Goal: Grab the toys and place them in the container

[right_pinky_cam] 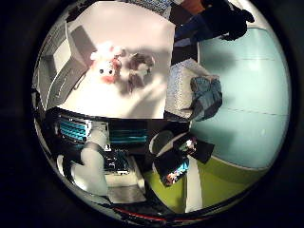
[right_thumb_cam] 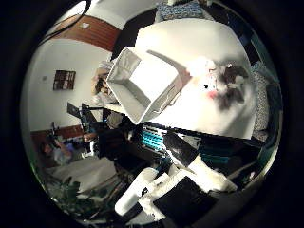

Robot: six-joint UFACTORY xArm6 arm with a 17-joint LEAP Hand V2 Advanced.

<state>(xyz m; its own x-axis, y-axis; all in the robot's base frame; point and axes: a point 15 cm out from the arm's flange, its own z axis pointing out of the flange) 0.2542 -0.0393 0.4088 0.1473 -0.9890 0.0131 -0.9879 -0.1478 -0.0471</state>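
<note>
A white plush toy with pink patches [right_pinky_cam: 106, 65] lies on the white table [right_pinky_cam: 133, 28], touching a grey-beige plush toy [right_pinky_cam: 142, 66]. A white open container [right_thumb_cam: 142, 84] stands on the table beside the toys; it looks empty. In the thumb side view the white plush [right_thumb_cam: 211, 85] lies just past the container's corner. My right hand [right_thumb_cam: 176, 185] is well above the table's near edge, away from the toys. Its white and black fingers are relaxed and hold nothing.
A chair with plaid fabric [right_pinky_cam: 205, 95] stands by the table's side on a teal floor [right_pinky_cam: 252, 95]. Dark equipment and furniture [right_thumb_cam: 90, 128] fill the room beyond the table's container end.
</note>
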